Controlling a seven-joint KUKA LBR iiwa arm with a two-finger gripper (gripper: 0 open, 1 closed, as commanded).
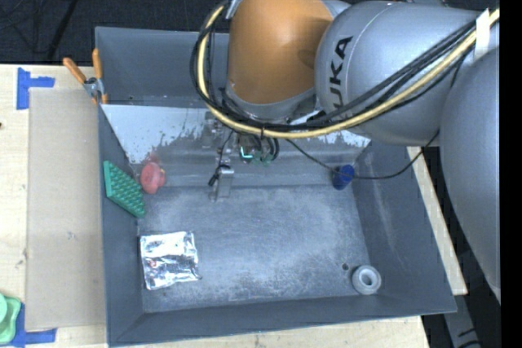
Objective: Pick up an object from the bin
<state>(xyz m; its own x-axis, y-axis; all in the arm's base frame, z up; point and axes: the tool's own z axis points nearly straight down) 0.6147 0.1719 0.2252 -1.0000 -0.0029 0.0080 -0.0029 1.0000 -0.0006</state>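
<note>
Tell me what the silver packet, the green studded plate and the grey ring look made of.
The silver packet looks like metal foil or foil film: crinkled, with bright creases. The green studded plate seems moulded plastic, matt, with even rows of bumps. The grey ring has a dull sheen, perhaps metal; plastic is possible.

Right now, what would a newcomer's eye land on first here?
The arm's big orange cover looms over the far side of the bin, the end effector hanging below it. A crumpled silver foil packet lies lower left, with a green studded plate and pink lump by the left wall.
</note>
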